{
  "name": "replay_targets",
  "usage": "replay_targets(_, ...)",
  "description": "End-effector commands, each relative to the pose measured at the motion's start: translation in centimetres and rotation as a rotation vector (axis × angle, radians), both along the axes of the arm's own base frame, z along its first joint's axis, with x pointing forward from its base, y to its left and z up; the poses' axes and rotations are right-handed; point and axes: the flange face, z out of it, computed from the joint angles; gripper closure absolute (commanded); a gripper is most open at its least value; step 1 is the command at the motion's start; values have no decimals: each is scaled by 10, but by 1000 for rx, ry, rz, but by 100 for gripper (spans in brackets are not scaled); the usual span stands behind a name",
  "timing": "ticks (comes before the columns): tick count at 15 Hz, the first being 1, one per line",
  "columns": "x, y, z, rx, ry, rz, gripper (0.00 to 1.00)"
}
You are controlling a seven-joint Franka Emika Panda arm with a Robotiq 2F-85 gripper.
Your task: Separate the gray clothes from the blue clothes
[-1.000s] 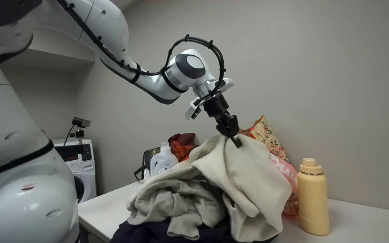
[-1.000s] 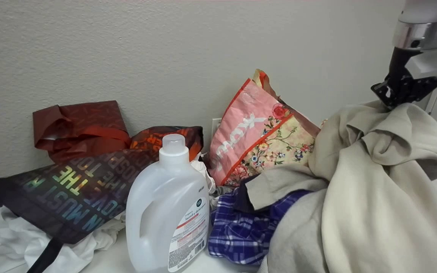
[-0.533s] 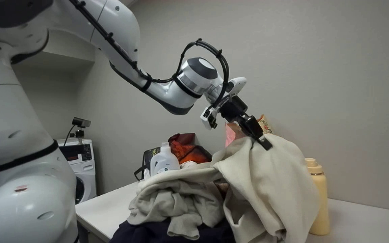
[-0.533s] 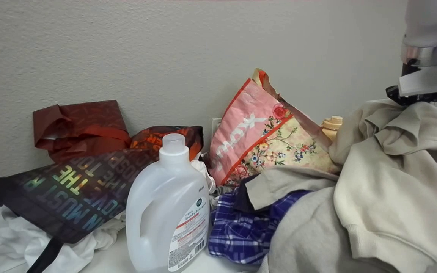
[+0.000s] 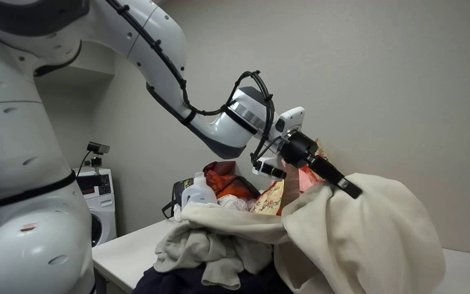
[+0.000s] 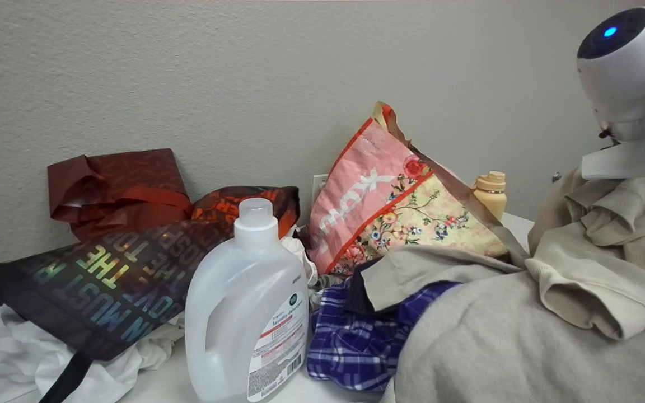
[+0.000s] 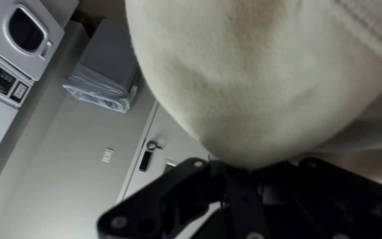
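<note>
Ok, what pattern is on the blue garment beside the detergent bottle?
Plaid with white lines; the blue garment shows best in an exterior view.

Arm (image 5: 160,77) bent, wrist (image 5: 230,132) angled down, end effector (image 5: 351,189) clamped closed

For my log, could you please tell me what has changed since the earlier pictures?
The gripper, still pinching the gray garment, moved rightward and lower in an exterior view, carrying it along; nothing was let go. The detergent jug and plaid shirt stayed put.
</note>
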Motion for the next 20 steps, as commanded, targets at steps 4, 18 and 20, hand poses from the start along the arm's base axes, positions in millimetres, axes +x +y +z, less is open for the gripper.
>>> replay_targets(4, 7, -25, -21, -8, 94, -109, 98)
replay_targets(18, 4, 26, -59, 341, 200, 263, 0)
replay_targets(20, 13, 59, -56, 374, 228, 367, 0)
